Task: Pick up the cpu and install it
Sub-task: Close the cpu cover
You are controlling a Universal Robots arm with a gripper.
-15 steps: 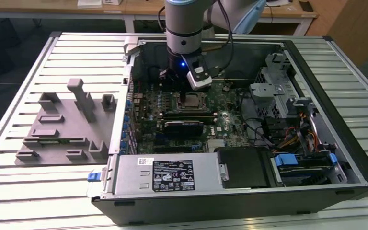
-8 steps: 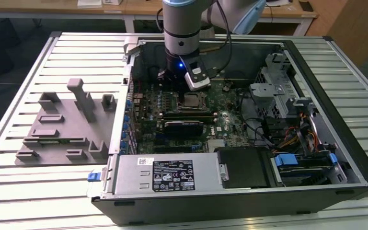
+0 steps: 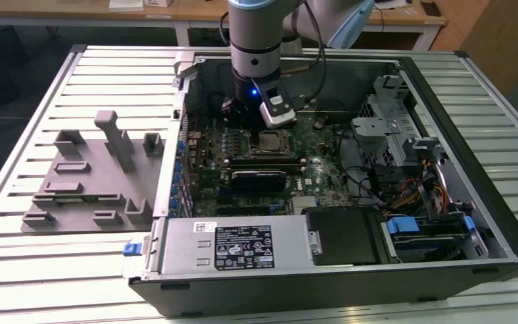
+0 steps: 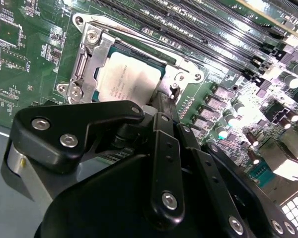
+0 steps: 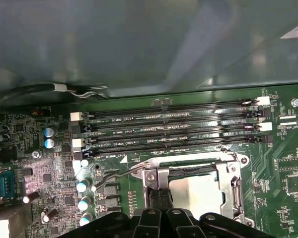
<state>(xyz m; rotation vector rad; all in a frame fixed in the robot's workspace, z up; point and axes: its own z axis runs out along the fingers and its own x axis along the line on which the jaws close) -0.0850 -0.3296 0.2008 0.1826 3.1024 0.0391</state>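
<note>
The cpu (image 4: 125, 82), a silvery square lid, lies flat inside the metal-framed socket (image 4: 88, 54) on the green motherboard, and it shows in the first wrist view as the cpu (image 5: 193, 191). My gripper (image 5: 159, 196) hangs low over the socket's edge beside the chip, its two black fingers (image 4: 162, 106) pressed together with nothing seen between them. In the exterior view the arm stands upright inside the open computer case, with the gripper (image 3: 257, 129) just above the socket (image 3: 269, 143).
Several empty memory slots (image 5: 174, 130) run alongside the socket, with the thin socket lever (image 5: 116, 174) nearby. A grey plastic tray (image 3: 88, 177) sits at the exterior view's left of the case. The power supply (image 3: 232, 246) and drive cages (image 3: 421, 229) crowd the case's front.
</note>
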